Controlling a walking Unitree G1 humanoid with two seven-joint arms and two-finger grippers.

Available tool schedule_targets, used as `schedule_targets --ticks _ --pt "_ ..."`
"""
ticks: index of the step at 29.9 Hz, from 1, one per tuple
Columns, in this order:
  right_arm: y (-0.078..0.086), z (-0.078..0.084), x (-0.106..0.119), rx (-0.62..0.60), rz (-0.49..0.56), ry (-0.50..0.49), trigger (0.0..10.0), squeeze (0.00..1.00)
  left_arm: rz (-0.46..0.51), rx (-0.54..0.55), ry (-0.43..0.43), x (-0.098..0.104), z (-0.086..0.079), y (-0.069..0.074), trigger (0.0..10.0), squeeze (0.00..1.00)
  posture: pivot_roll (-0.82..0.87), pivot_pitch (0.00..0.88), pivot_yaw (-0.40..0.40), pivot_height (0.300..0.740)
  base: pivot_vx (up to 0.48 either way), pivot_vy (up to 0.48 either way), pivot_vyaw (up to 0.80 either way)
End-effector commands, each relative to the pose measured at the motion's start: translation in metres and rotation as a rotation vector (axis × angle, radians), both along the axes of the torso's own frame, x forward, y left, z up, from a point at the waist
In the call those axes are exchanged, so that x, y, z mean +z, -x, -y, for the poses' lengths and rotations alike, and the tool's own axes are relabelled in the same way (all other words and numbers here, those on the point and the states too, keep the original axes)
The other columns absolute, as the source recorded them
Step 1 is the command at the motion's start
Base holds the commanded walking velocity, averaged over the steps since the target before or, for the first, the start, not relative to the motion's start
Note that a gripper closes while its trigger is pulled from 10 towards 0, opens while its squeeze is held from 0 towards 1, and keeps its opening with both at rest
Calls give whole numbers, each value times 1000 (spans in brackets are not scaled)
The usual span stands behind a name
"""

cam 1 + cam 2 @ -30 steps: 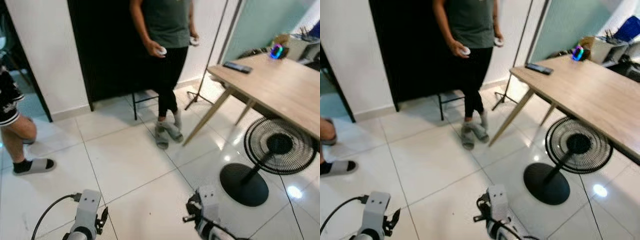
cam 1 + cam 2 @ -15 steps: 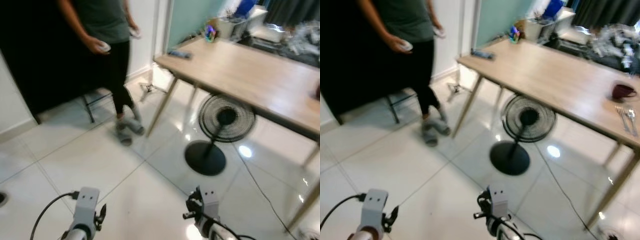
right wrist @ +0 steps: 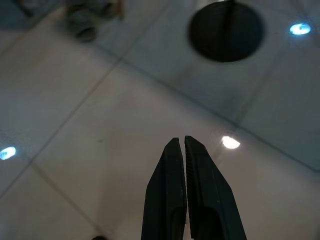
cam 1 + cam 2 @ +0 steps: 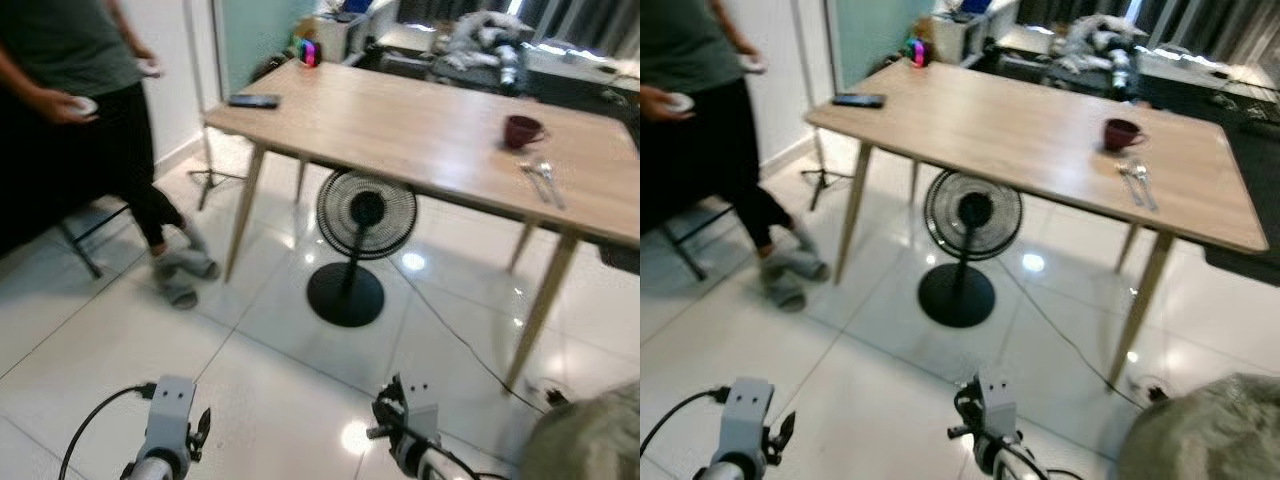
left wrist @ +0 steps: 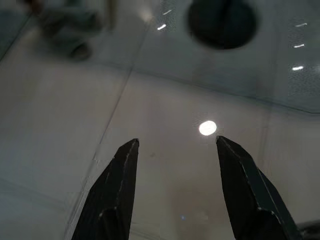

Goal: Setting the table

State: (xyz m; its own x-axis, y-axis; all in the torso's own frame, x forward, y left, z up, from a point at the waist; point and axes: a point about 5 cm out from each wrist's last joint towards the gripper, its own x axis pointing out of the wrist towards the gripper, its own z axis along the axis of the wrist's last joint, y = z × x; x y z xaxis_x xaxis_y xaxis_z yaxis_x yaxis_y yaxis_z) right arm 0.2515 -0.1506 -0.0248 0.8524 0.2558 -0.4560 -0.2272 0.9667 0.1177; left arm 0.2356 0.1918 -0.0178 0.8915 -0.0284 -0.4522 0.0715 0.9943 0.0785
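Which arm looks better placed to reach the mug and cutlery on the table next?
Right, probably. The mug and cutlery lie toward the robot's right. The right gripper is shut, the left gripper open; both hang low over the floor.

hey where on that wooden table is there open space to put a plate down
The table is bare across its middle, between the black phone near the person-side corner and the dark red mug. It is busier at the other end: cutlery lies just in front of the mug. The far edge borders cluttered furniture.
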Motion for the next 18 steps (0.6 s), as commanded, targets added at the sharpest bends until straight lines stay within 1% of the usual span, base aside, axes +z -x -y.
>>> schedule_targets --ticks 1,18 --pt "3 -1 -3 -2 -19 -3 10000 0 -33 7 -5 -6 -4 8 10000 0 -15 1 34 740 0 0 -788" --pt "2 -1 -2 -15 -12 -3 10000 0 -36 5 -5 -6 -4 7 10000 0 -17 0 35 740 0 0 -787"
